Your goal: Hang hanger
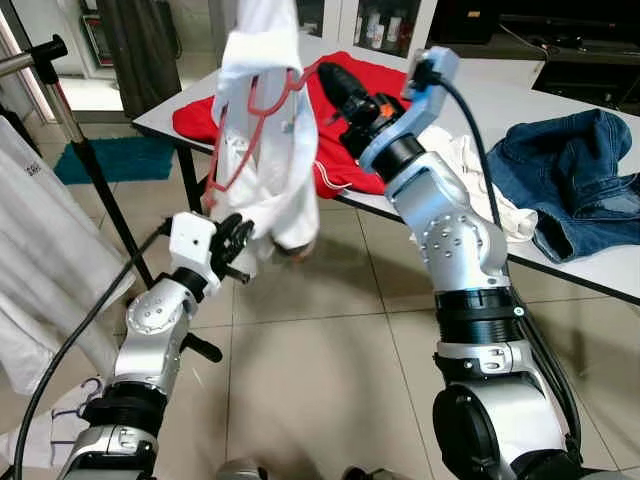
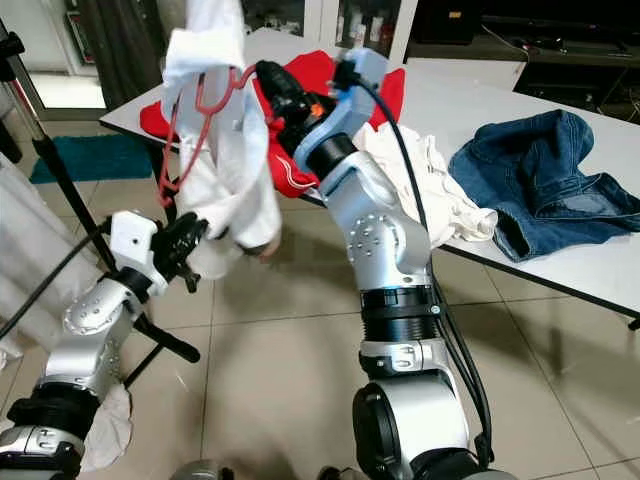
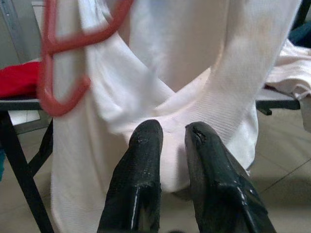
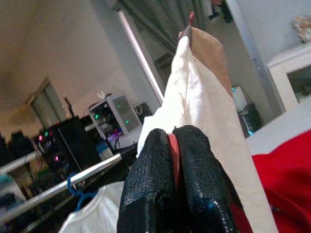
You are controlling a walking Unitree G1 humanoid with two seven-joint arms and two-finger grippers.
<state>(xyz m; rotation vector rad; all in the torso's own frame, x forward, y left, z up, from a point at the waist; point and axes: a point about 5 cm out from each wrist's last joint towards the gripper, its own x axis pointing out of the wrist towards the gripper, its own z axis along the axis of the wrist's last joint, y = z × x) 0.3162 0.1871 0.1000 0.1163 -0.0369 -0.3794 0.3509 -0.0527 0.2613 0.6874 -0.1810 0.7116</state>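
My right gripper (image 1: 335, 82) is raised over the table's near corner and shut on a red hanger (image 1: 255, 108); red plastic shows between its fingers (image 4: 192, 145). A white garment (image 1: 272, 150) is draped over the hanger and hangs down in front of the table. Lower down, my left gripper (image 1: 236, 248) is at the garment's bottom edge, fingers (image 3: 146, 145) close together with the cloth's folds running into them. To the left stands a clothes rack pole (image 1: 35, 55); the right wrist view shows a metal rail (image 4: 92, 170) carrying a blue hanger (image 4: 77, 187).
The white table (image 1: 520, 100) holds a red cloth (image 1: 375, 75), a crumpled white cloth (image 1: 485, 195) and blue jeans (image 1: 580, 170). A white shirt (image 1: 40, 250) hangs on the rack at far left. A teal mat (image 1: 110, 160) lies on the tiled floor behind.
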